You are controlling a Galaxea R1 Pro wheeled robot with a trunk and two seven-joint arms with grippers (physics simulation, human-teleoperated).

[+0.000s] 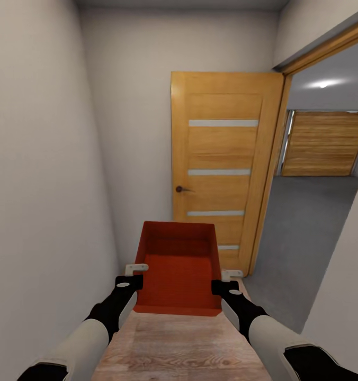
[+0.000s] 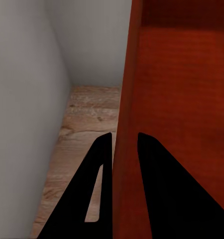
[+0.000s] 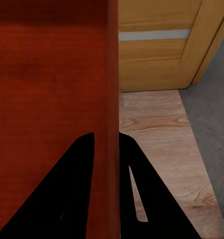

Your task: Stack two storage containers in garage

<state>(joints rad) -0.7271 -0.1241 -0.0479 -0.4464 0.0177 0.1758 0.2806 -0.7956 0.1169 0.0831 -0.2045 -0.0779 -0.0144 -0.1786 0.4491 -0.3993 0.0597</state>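
The left gripper [image 1: 138, 268] is pinched onto the left wall of the storage container [image 1: 178, 270], one finger inside and one outside, and the left wrist view confirms it: two dark fingers [image 2: 99, 169] straddle the thin orange-red wall with no gap to spare. Over on the other side the right gripper [image 1: 231, 274] does the same job on the right wall, its fingers [image 3: 79, 169] clamped either side of the panel in the right wrist view. So the box rides between both arms, held out in front of the robot at twelve o'clock, open top facing up, clear of the light wood plank floor [image 1: 184, 344]. It looks like a rigid, empty, lidless bin, probably light, though those thin smooth walls could slip or flex under a pinch, so mid-wall grips on opposite sides, as here, seem the sensible hold; a one-sided grip would likely let it swing. Moving outward: a narrow hallway, plain pale wall [image 1: 41, 185] close at nine o'clock, a honey-coloured door [image 1: 224, 164] with pale horizontal strips standing open at twelve to one. Past the door frame at two o'clock lies the garage, its dark grey floor [image 1: 306, 227] stretching toward a slatted wooden door [image 1: 324, 143]. The doorway turn looks tight for that wide load.
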